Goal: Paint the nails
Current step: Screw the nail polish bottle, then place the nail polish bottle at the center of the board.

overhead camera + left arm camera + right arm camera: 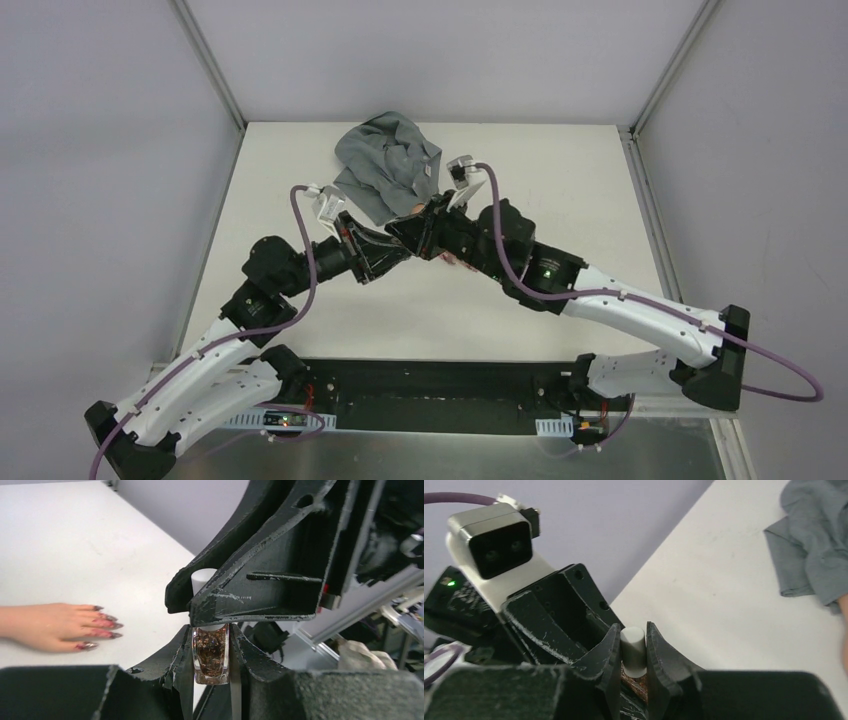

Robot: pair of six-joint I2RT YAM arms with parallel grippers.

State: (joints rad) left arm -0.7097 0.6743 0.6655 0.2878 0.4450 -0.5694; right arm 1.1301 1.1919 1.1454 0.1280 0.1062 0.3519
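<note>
Left wrist view gives the only clear sight of the dark purplish-red pointed nails [116, 626]. At least 4 glossy, speckled tips lie flat on the white matte table [75, 540], well apart from the bottle. They end 1 smooth peach-coloured fake hand [45, 627] with its fingers slightly splayed.

The same view shows 1 small square clear-glass polish bottle [211, 662], filled with brown-red glitter and standing upright. The 2 scuffed black fingers of the left gripper [211, 635] are closed tight on its body. Above it, the right gripper [199, 609] pinches the bottle's white cylindrical cap [202, 577].

Right wrist view shows that grip head on: the jaws are narrowed onto the cap, 1 finger touching each side. It also shows the left wrist's grey-and-white camera block [489, 540] and, close up, a corner of 1 crumpled grey cloth sleeve [814, 540]. The nails fall outside this view.

Top external view places the sleeve against the table's far edge, about midway along it. The left arm [280, 270] and right arm [545, 268] meet just in front of it. The grippers partly cover the nails here.
</note>
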